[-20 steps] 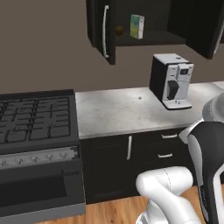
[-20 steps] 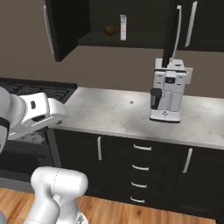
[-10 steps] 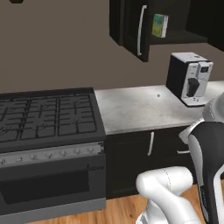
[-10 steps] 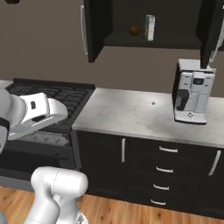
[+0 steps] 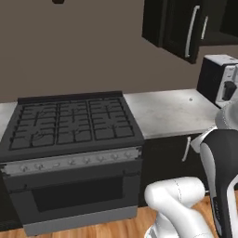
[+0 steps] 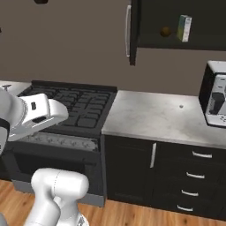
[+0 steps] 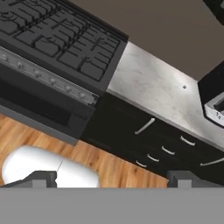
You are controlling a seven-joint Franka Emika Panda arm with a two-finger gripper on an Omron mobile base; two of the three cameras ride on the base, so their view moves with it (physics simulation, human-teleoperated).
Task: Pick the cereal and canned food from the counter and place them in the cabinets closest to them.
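left base view: the black gas stove top (image 5: 72, 123) takes up the centre and left of the frame, with the white marble-look counter (image 5: 167, 111) running off to its right. a dark upper wall cabinet door with a long silver bar handle (image 5: 191, 30) hangs open at the upper right, and a silver and black boxy appliance (image 5: 221, 79) stands at the right edge.

right base view: here the open cabinet's (image 6: 132, 31) inside shows at the upper right, which the left view hides. the small upright cereal box with green and yellow print (image 6: 184, 28) stands on the shelf there, beside a small brown round object (image 6: 165, 31). so the cereal looks already placed. i can't see the canned food anywhere, so it likely has yet to be found.

hand view: the two small dark finger tips of the gripper (image 7: 111, 178) sit far apart at the bottom corners, jaws spread wide with nothing between them. below lie wooden floor (image 7: 100, 155) and dark drawers (image 7: 166, 151).

risk: the open door juts over the counter, and a wide arm swing near it could strike it.
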